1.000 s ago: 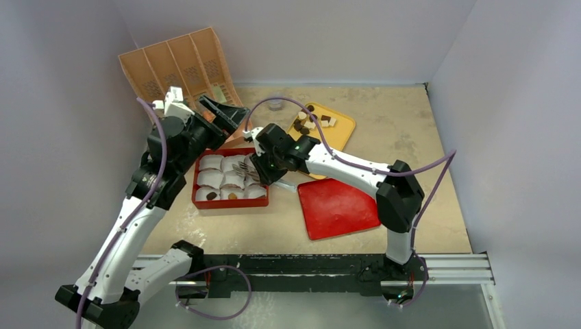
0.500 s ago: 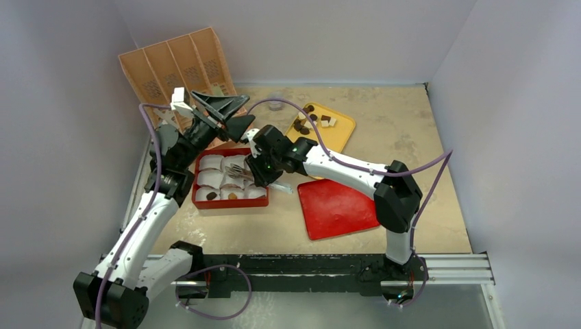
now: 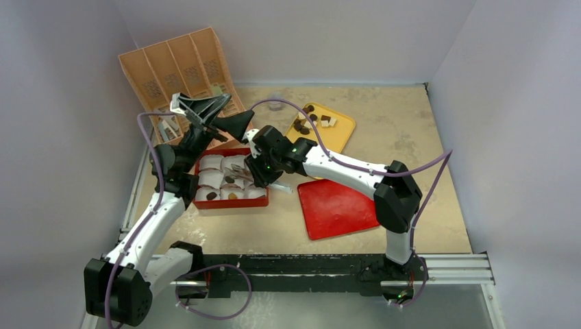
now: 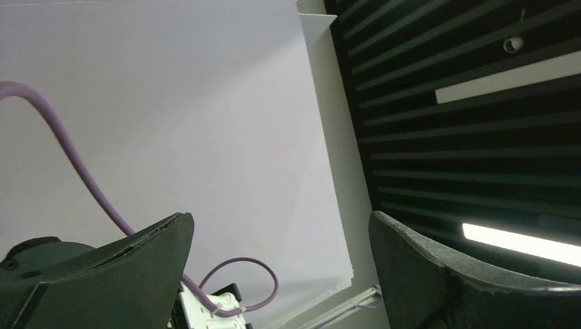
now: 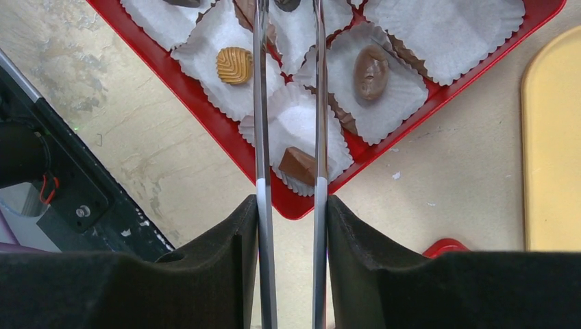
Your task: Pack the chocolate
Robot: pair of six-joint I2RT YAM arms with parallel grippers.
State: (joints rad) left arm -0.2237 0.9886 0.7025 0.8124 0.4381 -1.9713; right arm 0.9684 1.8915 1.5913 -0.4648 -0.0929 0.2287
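Chocolate pieces lie in white paper cups in the red box: a tan ridged one, a brown oval and a brown squarish one. More chocolate sits on the yellow tray. My right gripper is shut on metal tongs, whose two blades stand apart and reach over the box; their tips are cut off at the top of the right wrist view. From above, the right gripper hangs at the box's right side. My left gripper is open, raised and pointing upward, holding nothing.
An orange divided crate leans at the back left, just behind the left gripper. A red lid lies to the right of the box, under the right forearm. The enclosure walls stand close on the left, back and right.
The left arm has drawn back and stretched up, lifting its open gripper toward the crate. The right gripper with the tongs has shifted slightly left over the box.
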